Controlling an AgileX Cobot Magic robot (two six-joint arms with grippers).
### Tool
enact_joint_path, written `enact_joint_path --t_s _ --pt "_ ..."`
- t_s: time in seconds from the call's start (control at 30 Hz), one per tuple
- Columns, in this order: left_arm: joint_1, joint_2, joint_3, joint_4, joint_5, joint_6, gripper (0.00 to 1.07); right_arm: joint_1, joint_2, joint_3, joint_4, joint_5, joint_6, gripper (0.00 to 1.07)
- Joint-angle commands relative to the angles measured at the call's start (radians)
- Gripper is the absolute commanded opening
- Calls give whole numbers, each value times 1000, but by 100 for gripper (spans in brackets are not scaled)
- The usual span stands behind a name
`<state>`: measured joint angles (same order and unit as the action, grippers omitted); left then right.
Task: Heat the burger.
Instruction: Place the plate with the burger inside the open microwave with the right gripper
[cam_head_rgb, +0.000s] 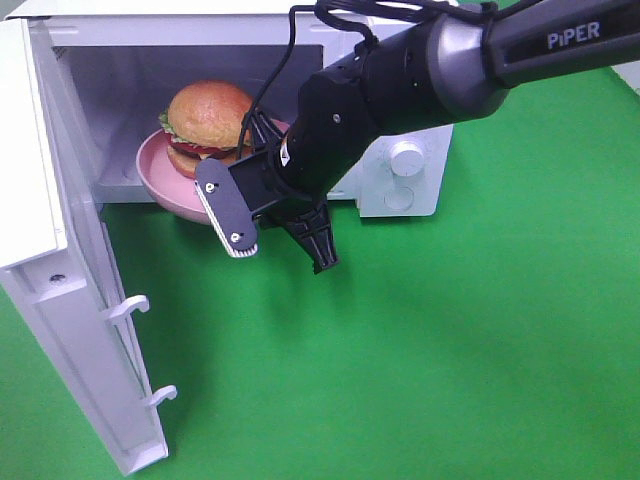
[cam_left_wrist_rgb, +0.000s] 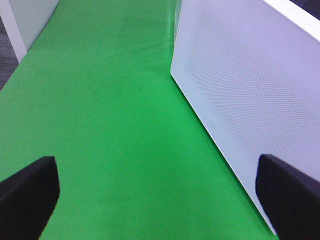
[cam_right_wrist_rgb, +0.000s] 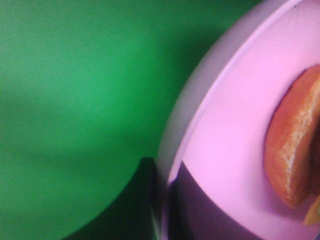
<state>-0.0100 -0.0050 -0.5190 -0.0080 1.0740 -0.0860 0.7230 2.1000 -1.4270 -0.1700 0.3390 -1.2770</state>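
The burger (cam_head_rgb: 208, 115), with a glossy brown bun and red filling, sits on a pink plate (cam_head_rgb: 160, 180) in the mouth of the open microwave (cam_head_rgb: 330, 40). The plate's front edge sticks out past the oven floor. My right gripper (cam_head_rgb: 212, 200) reaches in from the right and is shut on the plate's near rim. In the right wrist view the pink plate (cam_right_wrist_rgb: 235, 130) fills the right part of the frame with the bun's edge (cam_right_wrist_rgb: 292, 150) beside it, and the gripper (cam_right_wrist_rgb: 167, 185) pinches the rim. My left gripper (cam_left_wrist_rgb: 160, 200) hangs open over green cloth, holding nothing.
The microwave door (cam_head_rgb: 60, 300) stands wide open at the left, with two latch hooks (cam_head_rgb: 130, 307) on its edge. The white control panel with its knob (cam_head_rgb: 406, 157) is right of the cavity. A white dotted panel (cam_left_wrist_rgb: 240, 85) stands close beside the left gripper. Green cloth (cam_head_rgb: 450, 350) covers the table.
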Motion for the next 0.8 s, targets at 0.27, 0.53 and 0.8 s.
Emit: enact_joint_path --t_s 0.27,0.53,0.8 --pt "3 -5 3 -2 -7 2 100 1 79 -187 -34 6 58 0" --pt "3 -5 3 -2 -7 2 100 1 119 -263 -38 9 64 0" --pt "3 -5 3 -2 -7 2 100 -12 164 -328 -42 7 64 0"
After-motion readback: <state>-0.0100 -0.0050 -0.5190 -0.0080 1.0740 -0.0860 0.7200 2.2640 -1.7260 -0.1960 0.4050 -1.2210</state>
